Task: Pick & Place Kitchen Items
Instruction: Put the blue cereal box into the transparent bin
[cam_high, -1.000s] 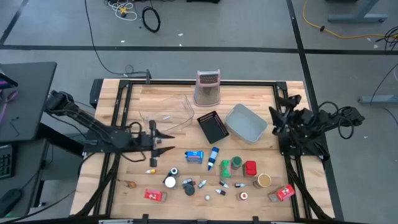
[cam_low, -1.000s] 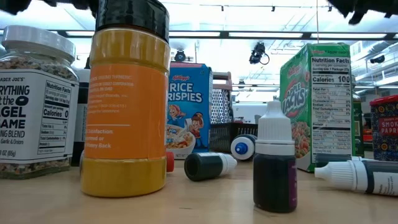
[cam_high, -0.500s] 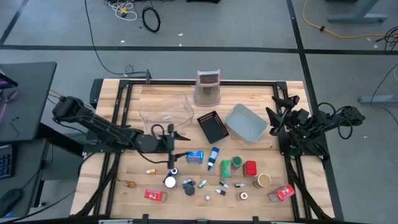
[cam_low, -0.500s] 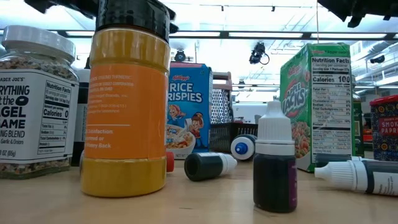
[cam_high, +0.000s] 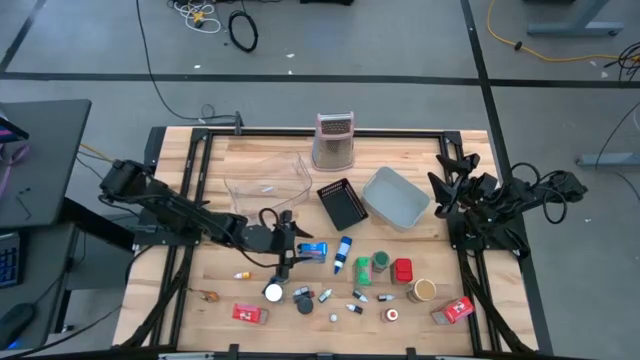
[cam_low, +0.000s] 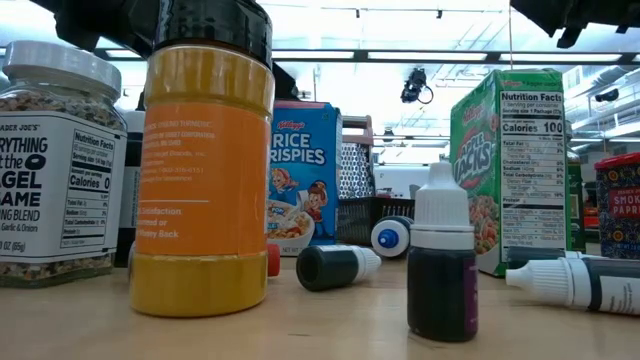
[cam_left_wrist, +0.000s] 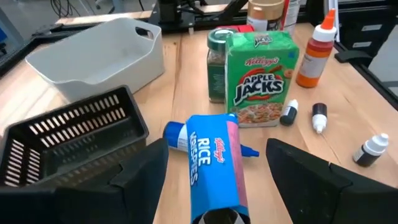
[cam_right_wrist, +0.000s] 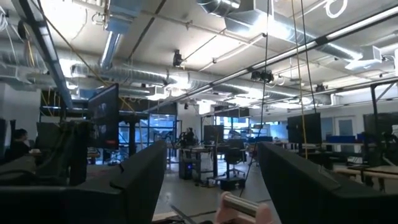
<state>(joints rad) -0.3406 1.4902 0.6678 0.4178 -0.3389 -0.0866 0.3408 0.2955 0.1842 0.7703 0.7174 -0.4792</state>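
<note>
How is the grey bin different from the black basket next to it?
The grey bin has smooth, solid walls, while the black basket has slotted mesh walls you can see through. The grey bin is also larger and much paler than the black basket. Both are open-topped, look empty, and sit side by side.
</note>
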